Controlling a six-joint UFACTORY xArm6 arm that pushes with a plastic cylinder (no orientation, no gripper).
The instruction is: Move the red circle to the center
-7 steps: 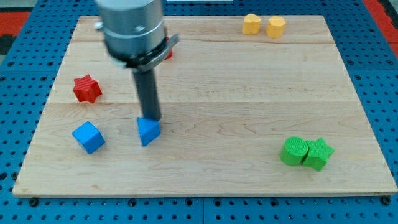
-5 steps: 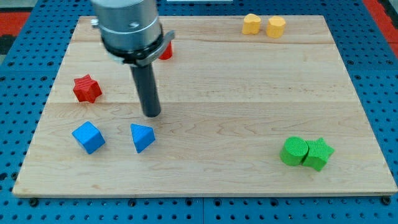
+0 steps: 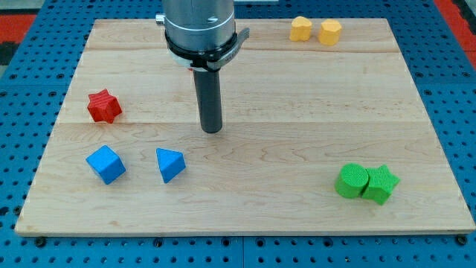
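The red circle does not show; my arm's grey body at the view's top covers the spot where a red block edge showed earlier. My tip rests on the wooden board, left of the board's middle. It touches no block. It is up and to the right of the blue triangle.
A red star lies at the left. A blue cube sits left of the blue triangle. A green circle and a green star touch at the bottom right. Two yellow blocks lie at the top right.
My tip left the blue triangle, which ended slightly further left, and moved right and a little up. The arm's body now hides the red block edge.
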